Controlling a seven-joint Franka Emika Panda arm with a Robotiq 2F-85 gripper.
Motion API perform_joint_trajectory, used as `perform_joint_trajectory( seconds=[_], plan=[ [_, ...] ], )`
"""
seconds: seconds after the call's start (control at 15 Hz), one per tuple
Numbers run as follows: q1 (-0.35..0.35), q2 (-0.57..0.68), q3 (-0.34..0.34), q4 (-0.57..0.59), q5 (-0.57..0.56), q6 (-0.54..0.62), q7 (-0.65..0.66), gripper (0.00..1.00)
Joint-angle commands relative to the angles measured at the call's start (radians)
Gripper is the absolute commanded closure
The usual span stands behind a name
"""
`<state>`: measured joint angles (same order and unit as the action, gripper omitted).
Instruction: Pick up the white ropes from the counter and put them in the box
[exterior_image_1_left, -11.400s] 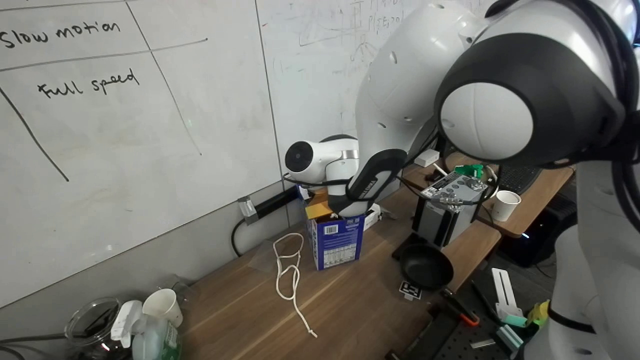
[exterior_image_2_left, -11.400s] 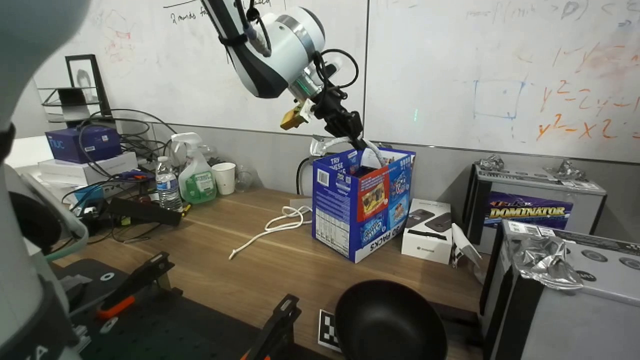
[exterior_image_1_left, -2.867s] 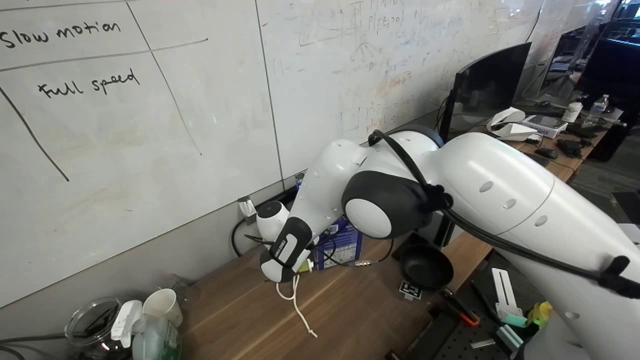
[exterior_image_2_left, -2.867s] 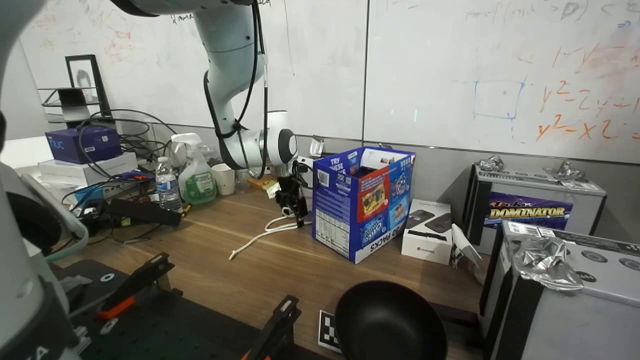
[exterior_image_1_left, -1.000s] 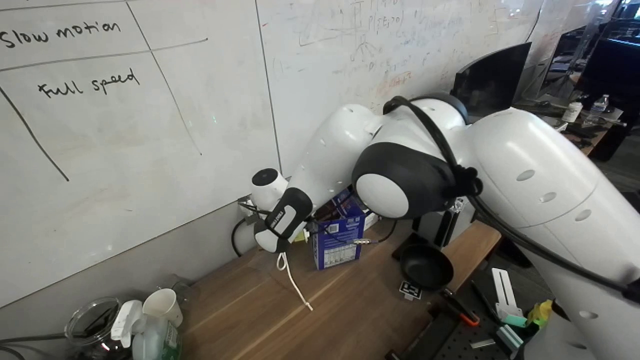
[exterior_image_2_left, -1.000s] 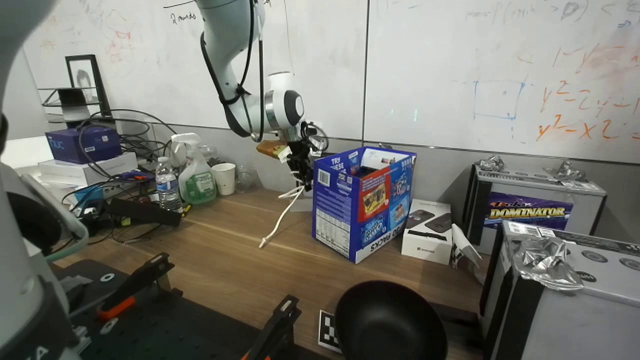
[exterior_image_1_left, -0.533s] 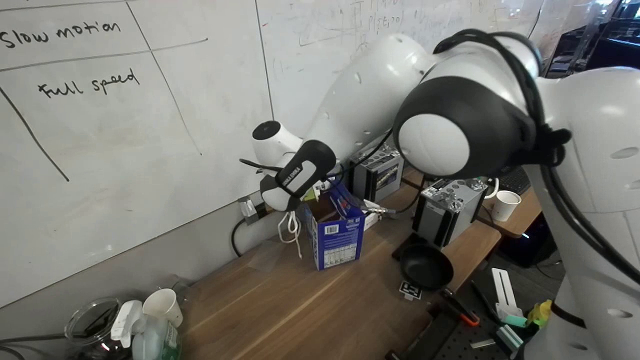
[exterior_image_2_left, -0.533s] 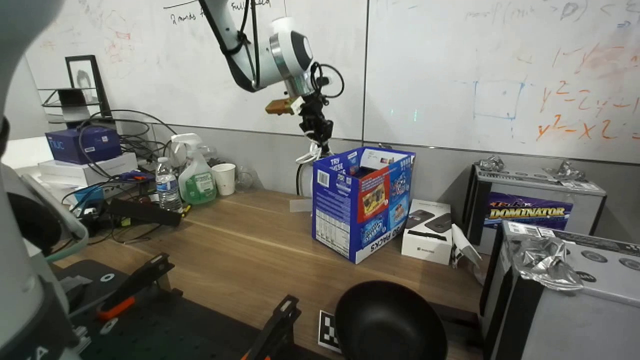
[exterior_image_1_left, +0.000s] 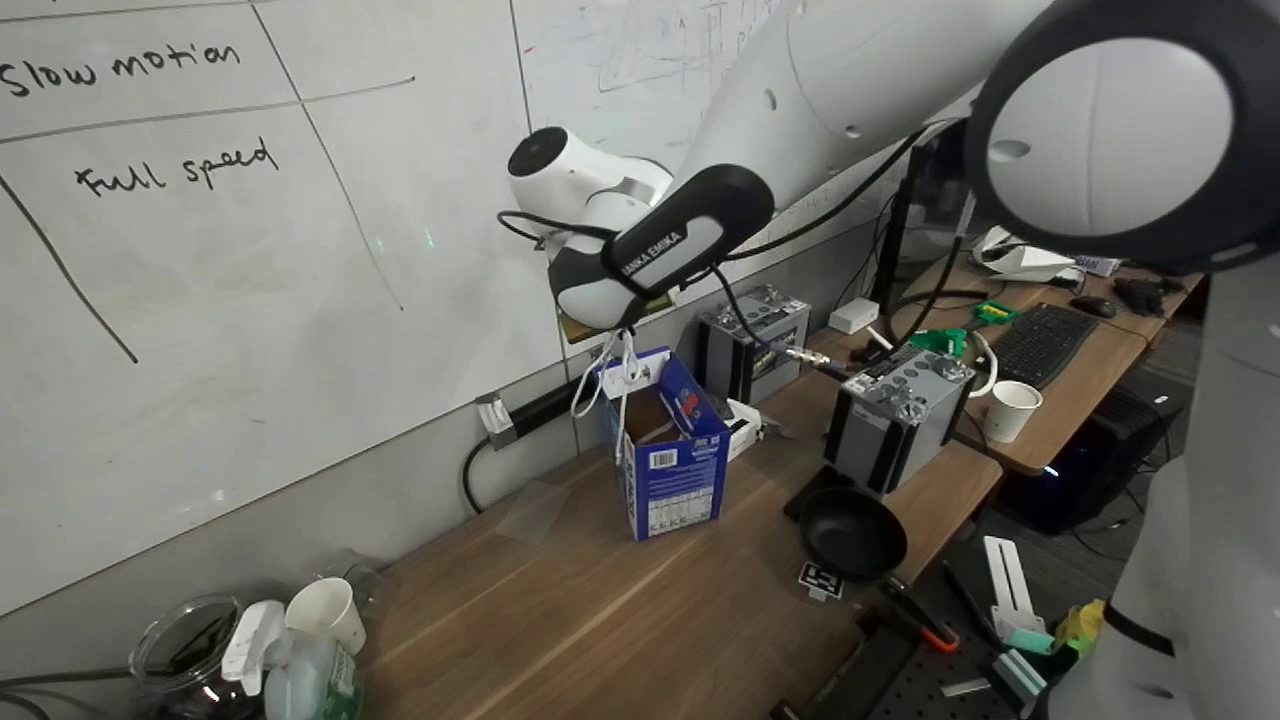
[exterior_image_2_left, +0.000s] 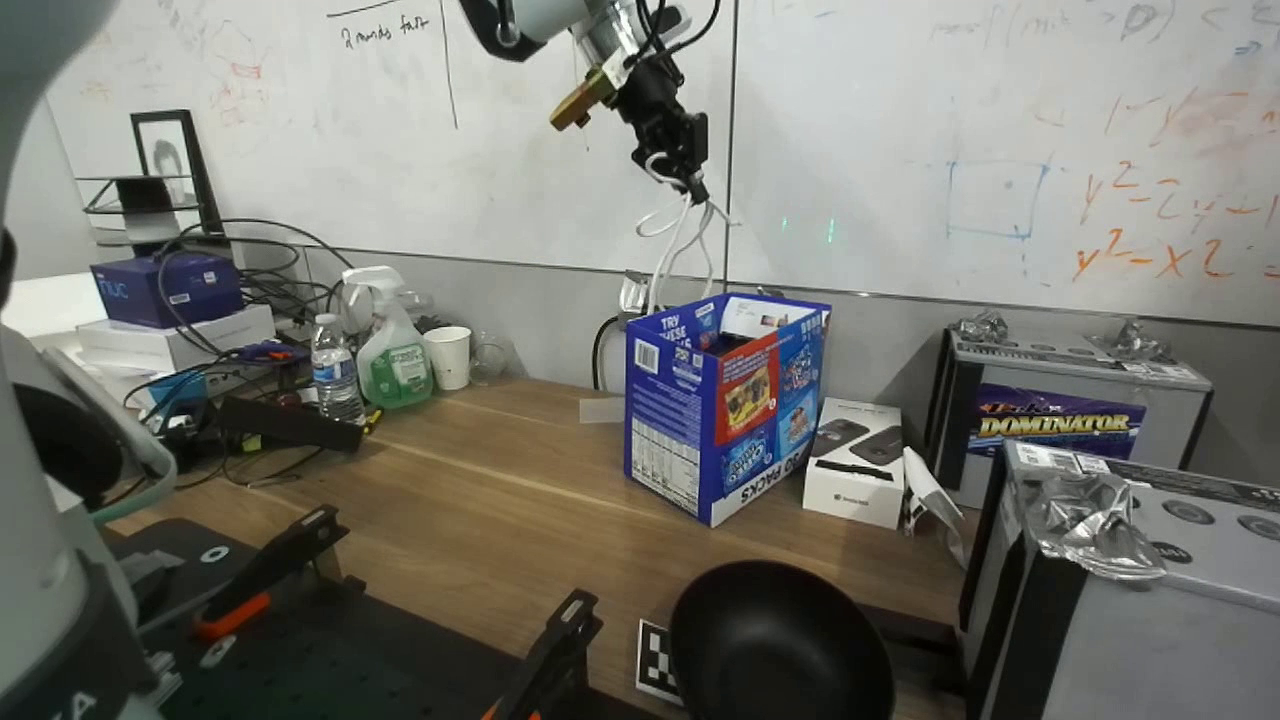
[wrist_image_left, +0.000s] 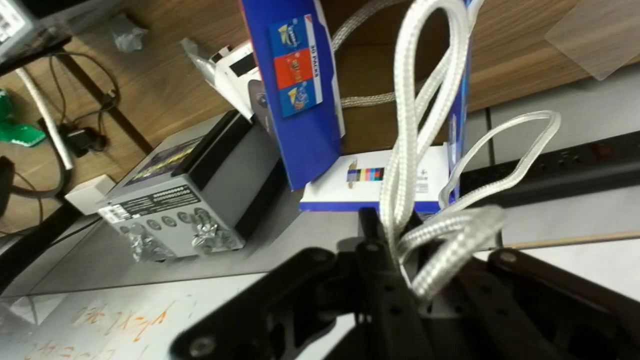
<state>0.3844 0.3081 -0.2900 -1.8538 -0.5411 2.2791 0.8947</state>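
Aloft, fingers (wrist_image_left: 390, 302) clamped on a white rope (wrist_image_left: 406, 100) above the blue box (exterior_image_2_left: 665, 400), with more cord (wrist_image_left: 367, 100) inside.

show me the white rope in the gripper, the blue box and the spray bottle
White rope (wrist_image_left: 407, 125): wrist view, on a strand of its large loop.
Blue box (exterior_image_2_left: 713, 420): an exterior view, on the corner between two printed sides.
Spray bottle (exterior_image_2_left: 397, 364): an exterior view, on its body.

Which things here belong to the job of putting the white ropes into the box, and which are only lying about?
Part of the job:
white rope, hanging from the pincer
more white rope, inside the blue box
wooden counter

Only lying about:
black pan
spray bottle
water bottle
paper cup
two grey batteries
white carton
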Motion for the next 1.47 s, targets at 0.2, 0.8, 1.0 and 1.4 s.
perform_joint_trajectory(
  seconds=[0.2, 0.8, 1.0, 1.4],
  plan=[
    [-0.128, -0.101, 0.13, -0.007, -0.113, -0.113, 0.052, 0.84],
    [-0.209, -0.076, 0.19, 0.016, -0.156, -0.142, 0.064, 0.84],
    [-0.222, -0.062, 0.192, 0.007, -0.164, -0.134, 0.068, 0.84],
    [-0.246, -0.026, 0.183, 0.005, -0.197, -0.136, 0.076, 0.84]
  ],
)
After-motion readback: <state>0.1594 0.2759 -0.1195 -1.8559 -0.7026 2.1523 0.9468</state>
